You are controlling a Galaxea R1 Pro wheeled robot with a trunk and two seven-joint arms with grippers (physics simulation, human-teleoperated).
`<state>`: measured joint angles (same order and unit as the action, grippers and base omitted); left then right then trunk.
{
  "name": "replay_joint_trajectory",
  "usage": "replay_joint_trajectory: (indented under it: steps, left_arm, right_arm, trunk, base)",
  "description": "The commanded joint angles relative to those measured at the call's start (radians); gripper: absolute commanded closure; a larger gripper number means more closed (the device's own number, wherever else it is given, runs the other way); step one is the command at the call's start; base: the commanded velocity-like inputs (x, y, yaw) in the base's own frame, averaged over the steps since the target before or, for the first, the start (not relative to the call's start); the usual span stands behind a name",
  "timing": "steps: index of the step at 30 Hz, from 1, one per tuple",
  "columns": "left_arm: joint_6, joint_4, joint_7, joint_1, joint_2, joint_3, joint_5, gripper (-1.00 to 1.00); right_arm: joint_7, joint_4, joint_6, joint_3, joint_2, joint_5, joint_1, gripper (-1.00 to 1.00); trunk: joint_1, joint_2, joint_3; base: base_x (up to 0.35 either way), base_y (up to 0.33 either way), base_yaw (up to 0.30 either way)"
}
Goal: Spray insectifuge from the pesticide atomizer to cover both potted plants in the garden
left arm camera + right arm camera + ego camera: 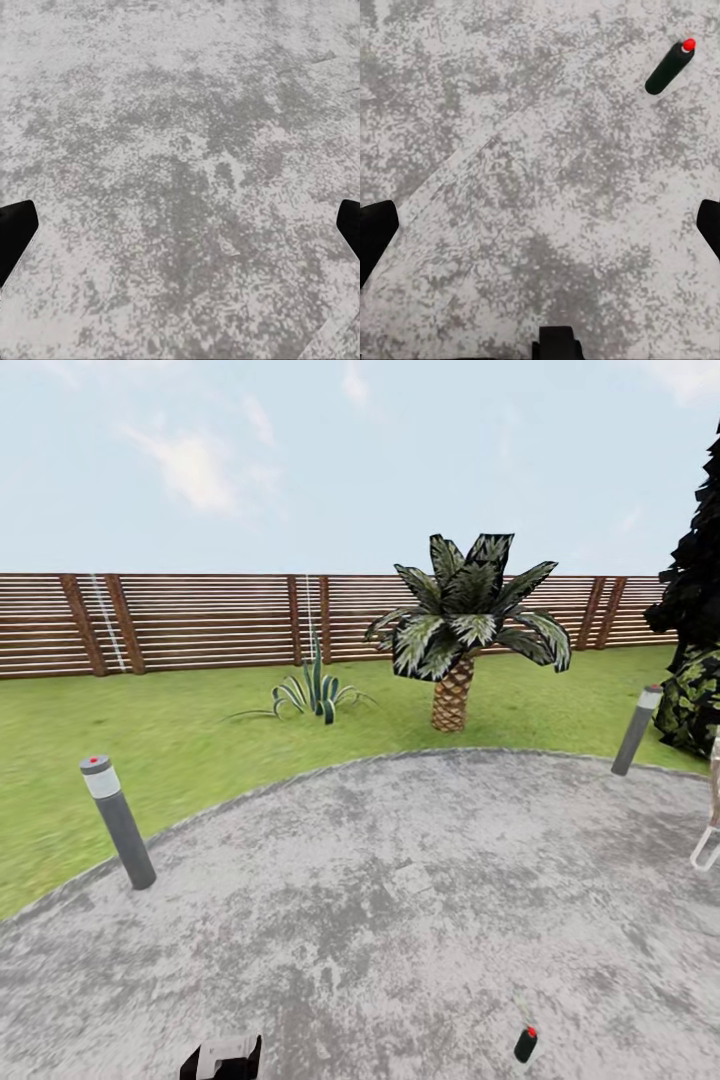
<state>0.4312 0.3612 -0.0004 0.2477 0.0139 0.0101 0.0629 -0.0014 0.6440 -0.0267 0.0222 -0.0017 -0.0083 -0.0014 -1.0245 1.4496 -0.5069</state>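
I stand on the round grey patio (400,900) of the garden. A small dark object with a red spot, which looks like the pesticide atomizer (525,1044), lies on the paving at the lower right; its pale part is hard to tell from the stone. The right wrist view has the atomizer (667,67) well beyond my right gripper (540,232), which hangs open over bare paving. My left gripper (180,232) is open too, with only stone beneath it. The potted plants are out of view.
Grey bollard lights stand at the patio rim, one left (118,820) and one right (636,730). On the lawn are a scaly-trunked palm (455,630) and a potless spiky plant (315,695). A slatted wooden fence (200,620) closes the back. A dark shrub (695,660) and a white frame (708,840) are at right.
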Motion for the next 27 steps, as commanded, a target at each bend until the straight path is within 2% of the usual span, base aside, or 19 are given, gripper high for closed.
replay_joint_trajectory:
  steps: [1, 27]
  left_arm:
    - [0.003, -0.001, -0.001, 0.001, 0.000, 0.001, 0.006, -1.00]
    - [0.003, -0.001, -0.001, 0.001, 0.001, 0.001, 0.006, -1.00]
  right_arm:
    - [0.000, 0.000, -0.002, 0.001, 0.000, -0.001, 0.000, -1.00]
    - [0.000, 0.000, -0.002, 0.001, 0.000, -0.001, 0.000, -1.00]
  trunk:
    - [-0.001, 0.000, -0.001]
    - [-0.001, 0.000, -0.001]
  base:
    - [0.304, 0.124, 0.000]
    - [0.304, 0.105, 0.000]
